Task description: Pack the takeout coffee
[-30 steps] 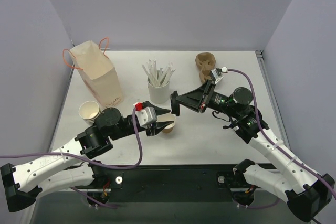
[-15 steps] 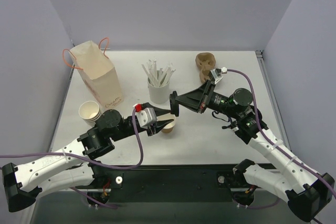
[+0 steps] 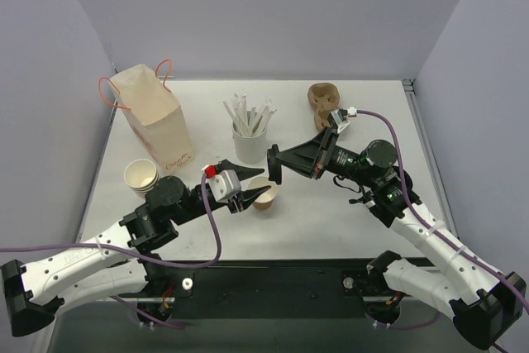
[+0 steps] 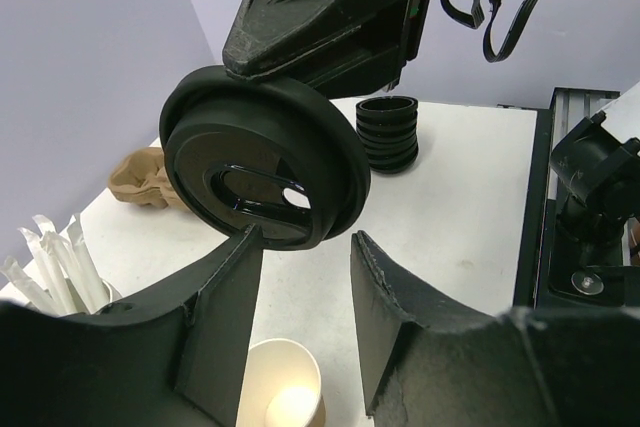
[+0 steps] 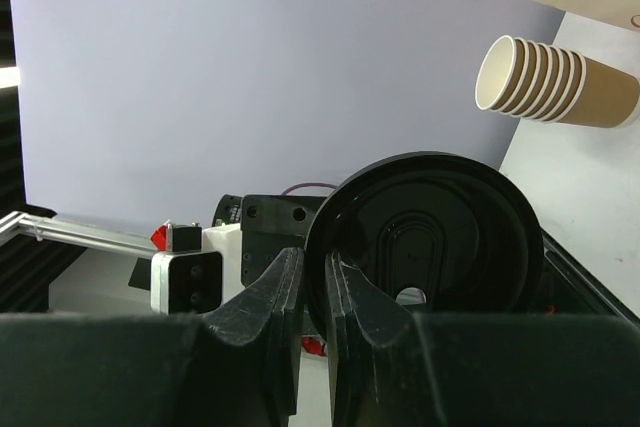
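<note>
Right wrist: black lid [image 5: 430, 237] in right gripper [image 5: 316, 273]

Robotics lab test cell, benchtop type. Boxed in on three sides by plain lavender panels: back panel [image 3: 273, 14], left panel [image 3: 41, 80], right panel [image 3: 488, 80]. White tabletop [image 3: 314, 214] edged with an aluminium rail [image 3: 411, 86] at the far right corner. Two white jointed arms, left arm [image 3: 91, 258] and right arm [image 3: 438, 241], bolted to a black base plate [image 3: 273, 283] at the near edge, ending in left gripper [image 3: 250, 198] and right gripper [image 3: 281, 161], trailing purple cables [image 3: 219, 229]. Staged café props: paper bag [image 3: 153, 121], stack of paper cups [image 3: 140, 177], white cup of wrapped sticks [image 3: 250, 134], stack of black lids [image 4: 388, 134].
</note>
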`<state>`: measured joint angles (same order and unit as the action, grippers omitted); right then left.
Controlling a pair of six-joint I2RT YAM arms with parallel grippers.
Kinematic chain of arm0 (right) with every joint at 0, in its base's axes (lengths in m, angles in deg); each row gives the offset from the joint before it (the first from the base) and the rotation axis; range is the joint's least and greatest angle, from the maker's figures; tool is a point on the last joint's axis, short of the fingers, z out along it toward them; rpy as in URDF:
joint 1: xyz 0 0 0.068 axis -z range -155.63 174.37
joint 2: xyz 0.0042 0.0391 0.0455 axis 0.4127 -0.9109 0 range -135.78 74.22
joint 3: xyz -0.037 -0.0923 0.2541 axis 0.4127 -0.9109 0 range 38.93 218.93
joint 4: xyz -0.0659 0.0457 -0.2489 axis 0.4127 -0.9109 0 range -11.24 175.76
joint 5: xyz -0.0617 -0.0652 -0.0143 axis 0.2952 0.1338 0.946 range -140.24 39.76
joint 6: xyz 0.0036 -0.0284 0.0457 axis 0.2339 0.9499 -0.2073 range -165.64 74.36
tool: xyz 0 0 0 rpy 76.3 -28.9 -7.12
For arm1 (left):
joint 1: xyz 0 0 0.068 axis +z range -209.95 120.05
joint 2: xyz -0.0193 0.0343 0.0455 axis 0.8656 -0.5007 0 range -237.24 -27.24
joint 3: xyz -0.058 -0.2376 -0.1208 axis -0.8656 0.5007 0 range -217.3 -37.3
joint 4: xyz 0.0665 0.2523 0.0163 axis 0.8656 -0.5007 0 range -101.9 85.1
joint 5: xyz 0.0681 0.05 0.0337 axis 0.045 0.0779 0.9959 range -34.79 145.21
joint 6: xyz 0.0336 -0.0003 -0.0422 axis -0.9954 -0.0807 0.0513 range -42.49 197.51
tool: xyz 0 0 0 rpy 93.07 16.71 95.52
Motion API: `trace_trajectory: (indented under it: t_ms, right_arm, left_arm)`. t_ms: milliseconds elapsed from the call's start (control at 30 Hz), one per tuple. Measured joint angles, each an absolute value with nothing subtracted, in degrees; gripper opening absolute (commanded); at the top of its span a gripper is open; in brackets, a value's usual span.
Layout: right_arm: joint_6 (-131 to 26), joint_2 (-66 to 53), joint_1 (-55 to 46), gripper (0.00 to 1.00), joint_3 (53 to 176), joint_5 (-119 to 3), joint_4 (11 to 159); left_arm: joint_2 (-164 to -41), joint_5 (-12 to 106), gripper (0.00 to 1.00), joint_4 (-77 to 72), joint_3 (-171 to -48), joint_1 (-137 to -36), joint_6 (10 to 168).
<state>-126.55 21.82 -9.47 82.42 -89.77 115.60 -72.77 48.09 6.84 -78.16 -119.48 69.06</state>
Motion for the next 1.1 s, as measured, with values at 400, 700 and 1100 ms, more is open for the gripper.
trace_trajectory:
  t_ms: [400, 700, 1100]
  right_arm:
    - [-127.40, 21.82, -9.87, 0.07, 81.34, -90.01, 116.87]
    - [-128.17, 21.43, -9.87, 0.12, 80.58, -90.16, 118.12]
    - [-116.93, 24.38, -7.09, 0.69, 83.29, -85.70, 100.61]
  left_arm:
    - [-74.41, 47.15, 0.34, 9.03, -78.14, -119.48, 69.19]
    - [-74.83, 45.84, 0.01, 10.60, -76.96, -119.53, 70.50]
    - [-73.43, 55.20, 0.00, -2.84, -79.98, -119.53, 78.48]
